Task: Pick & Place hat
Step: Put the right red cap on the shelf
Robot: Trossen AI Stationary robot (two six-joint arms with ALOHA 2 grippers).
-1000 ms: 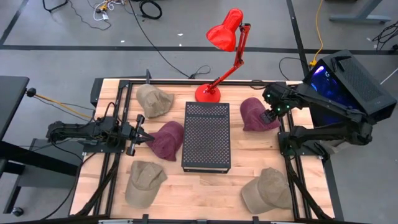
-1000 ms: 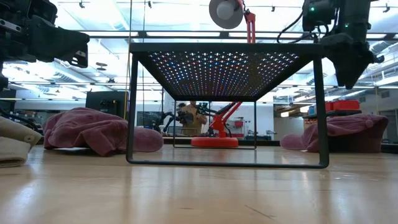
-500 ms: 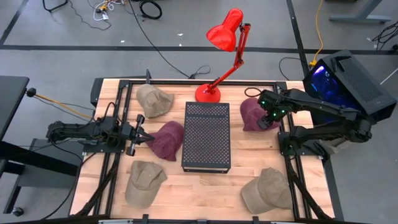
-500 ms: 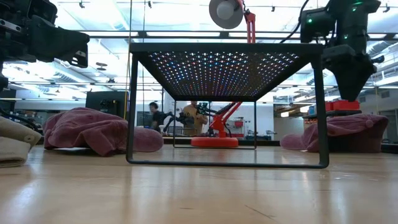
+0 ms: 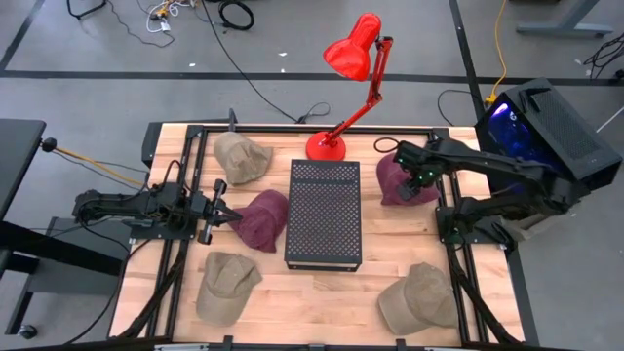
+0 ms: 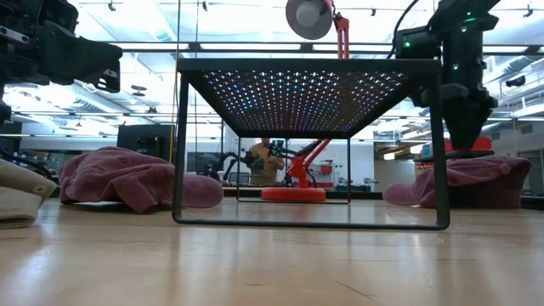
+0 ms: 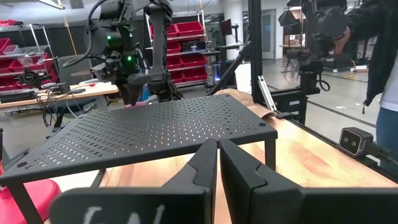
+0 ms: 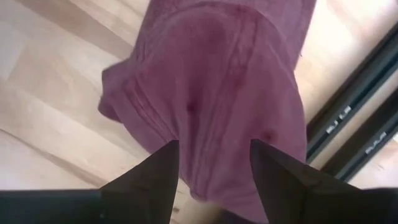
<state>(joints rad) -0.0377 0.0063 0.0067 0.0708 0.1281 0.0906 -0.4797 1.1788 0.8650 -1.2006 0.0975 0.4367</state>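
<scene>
Right wrist view: open right claw [image 8: 214, 163] over maroon hat [image 8: 217, 81].

Even overhead light, soft shadows. Low view: ceiling strips glare at 12 o'clock, table [image 6: 272, 263] foreground blurred. Right wrist view: maroon hat [image 8: 217, 93] slightly soft.

A wooden table [image 5: 375, 288] carries a black perforated rack [image 5: 324, 213] at its middle. Around the rack lie two maroon hats [image 5: 261, 219] [image 5: 398, 178], three tan hats [image 5: 240, 156] [image 5: 225, 284] [image 5: 418, 296] and a red lamp [image 5: 326, 146].

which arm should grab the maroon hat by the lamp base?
Right. The right gripper is open directly above that maroon hat, fingers straddling its crown. The left gripper sits shut across the black rack.
</scene>
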